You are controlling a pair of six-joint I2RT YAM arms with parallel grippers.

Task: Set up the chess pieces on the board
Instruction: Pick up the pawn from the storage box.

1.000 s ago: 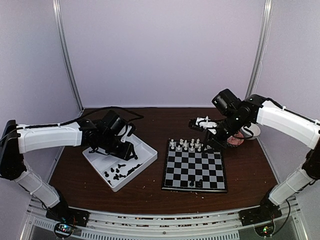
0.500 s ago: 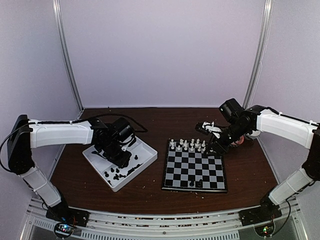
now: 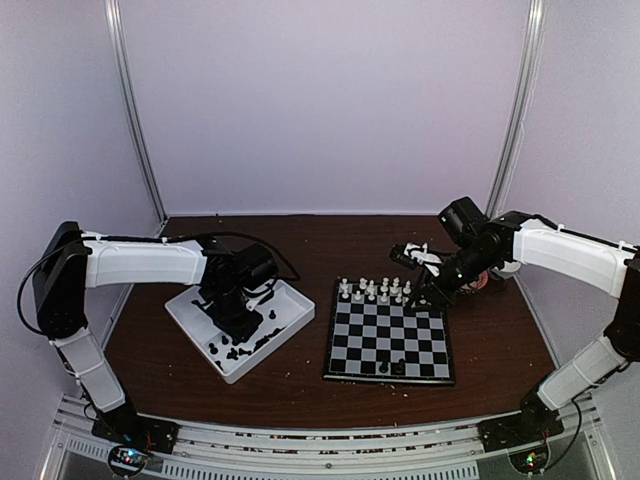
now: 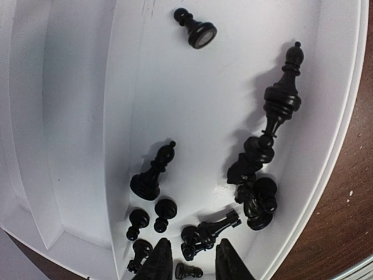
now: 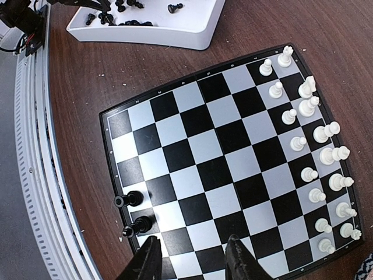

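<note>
Several black chess pieces (image 4: 213, 230) lie loose in the white tray (image 4: 204, 105); in the top view they are a dark scatter (image 3: 240, 345). My left gripper (image 4: 192, 265) hangs low over them, its jaws apart, with a small fallen pawn (image 4: 189, 270) lying between the fingertips, not clamped. The board (image 3: 390, 340) sits right of the tray. Two black pieces (image 5: 129, 199) stand on its near edge. My right gripper (image 5: 189, 256) hovers open above the board (image 5: 221, 151) with nothing between its fingers; in the top view it (image 3: 425, 293) is at the board's far right corner.
White pieces (image 5: 315, 140) fill the board's two far rows (image 3: 375, 290). A white bowl (image 3: 503, 263) and a pinkish object (image 3: 470, 282) sit behind the right arm. The tray's left compartment (image 4: 76, 116) holds no pieces. Brown table (image 5: 76, 87) surrounds the board.
My left gripper has moved toward the front and down over the tray's pieces, its jaws narrowing. My right gripper dropped toward the board's far right corner, then held still.
</note>
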